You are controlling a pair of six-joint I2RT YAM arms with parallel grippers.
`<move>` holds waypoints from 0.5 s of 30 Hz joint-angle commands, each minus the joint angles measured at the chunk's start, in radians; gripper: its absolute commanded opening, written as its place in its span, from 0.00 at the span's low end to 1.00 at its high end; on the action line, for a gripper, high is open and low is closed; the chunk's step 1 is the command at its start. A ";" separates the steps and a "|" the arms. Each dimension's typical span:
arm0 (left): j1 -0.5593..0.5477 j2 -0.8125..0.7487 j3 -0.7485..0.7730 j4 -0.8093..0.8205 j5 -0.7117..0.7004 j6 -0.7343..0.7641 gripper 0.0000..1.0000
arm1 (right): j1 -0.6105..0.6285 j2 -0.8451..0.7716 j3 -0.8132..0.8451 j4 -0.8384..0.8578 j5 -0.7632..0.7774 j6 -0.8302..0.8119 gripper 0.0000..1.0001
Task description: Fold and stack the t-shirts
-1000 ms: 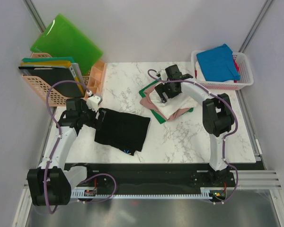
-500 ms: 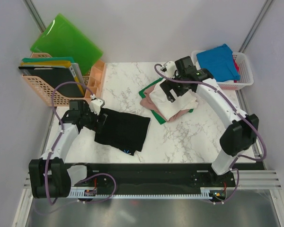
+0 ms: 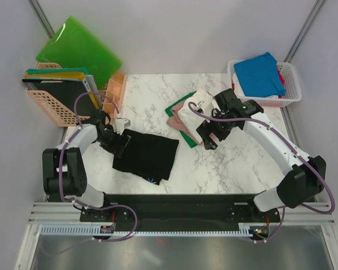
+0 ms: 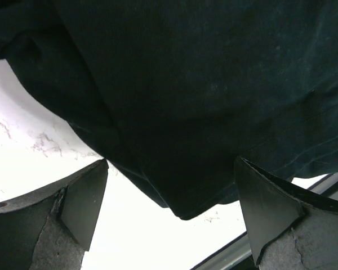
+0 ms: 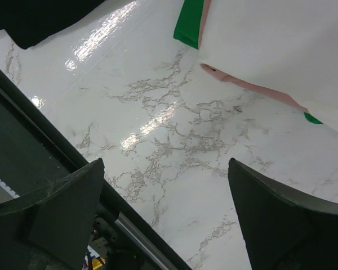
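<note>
Lying flat on the marble table (image 3: 225,163), the black t-shirt (image 3: 146,157) has its left edge between the spread fingers of the left gripper (image 3: 119,142), which grasps nothing. At the centre, 3 shirts sit stacked: white t-shirt (image 3: 192,115) over pink t-shirt (image 5: 253,87) over green t-shirt (image 5: 188,22). The right gripper (image 3: 207,138) hovers just beside their near edge, jaws wide and empty.

Bright, even light from above; glare streaks the surface (image 5: 104,31) under my right claw (image 5: 164,169); the black t-shirt (image 4: 186,84) shows little detail.
</note>
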 commanded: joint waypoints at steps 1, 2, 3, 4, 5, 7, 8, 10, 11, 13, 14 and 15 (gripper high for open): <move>-0.001 0.036 0.072 -0.065 0.034 0.022 1.00 | 0.041 -0.056 -0.002 -0.028 -0.081 -0.028 0.98; -0.001 0.047 0.075 -0.067 0.021 0.021 1.00 | 0.065 -0.058 -0.009 -0.026 -0.081 -0.029 0.98; -0.001 0.049 0.076 -0.067 0.001 0.018 1.00 | 0.075 -0.058 -0.018 -0.014 -0.087 -0.032 0.98; -0.001 0.050 0.076 -0.067 -0.002 0.016 1.00 | 0.084 -0.053 -0.036 -0.008 -0.096 -0.032 0.98; -0.001 0.050 0.078 -0.070 0.001 0.016 1.00 | 0.108 -0.038 -0.042 -0.005 -0.102 -0.038 0.98; -0.001 0.058 0.078 -0.083 0.024 0.007 1.00 | 0.128 -0.013 -0.058 0.016 -0.125 -0.040 0.98; 0.001 0.066 0.082 -0.094 0.030 0.007 1.00 | 0.148 0.019 -0.058 0.023 -0.165 -0.043 0.98; -0.001 0.104 0.096 -0.140 0.049 0.013 1.00 | 0.174 0.080 -0.049 0.043 -0.208 -0.035 0.98; -0.001 0.116 0.099 -0.151 0.052 0.015 1.00 | 0.182 0.103 -0.041 0.047 -0.222 -0.034 0.98; 0.001 0.129 0.096 -0.157 0.052 0.022 1.00 | 0.199 0.145 -0.020 0.069 -0.237 -0.025 0.98; 0.004 0.129 0.096 -0.159 0.055 0.025 1.00 | 0.216 0.180 -0.012 0.076 -0.245 -0.023 0.98; 0.007 0.132 0.096 -0.159 0.061 0.025 1.00 | 0.225 0.195 -0.003 0.095 -0.254 -0.020 0.98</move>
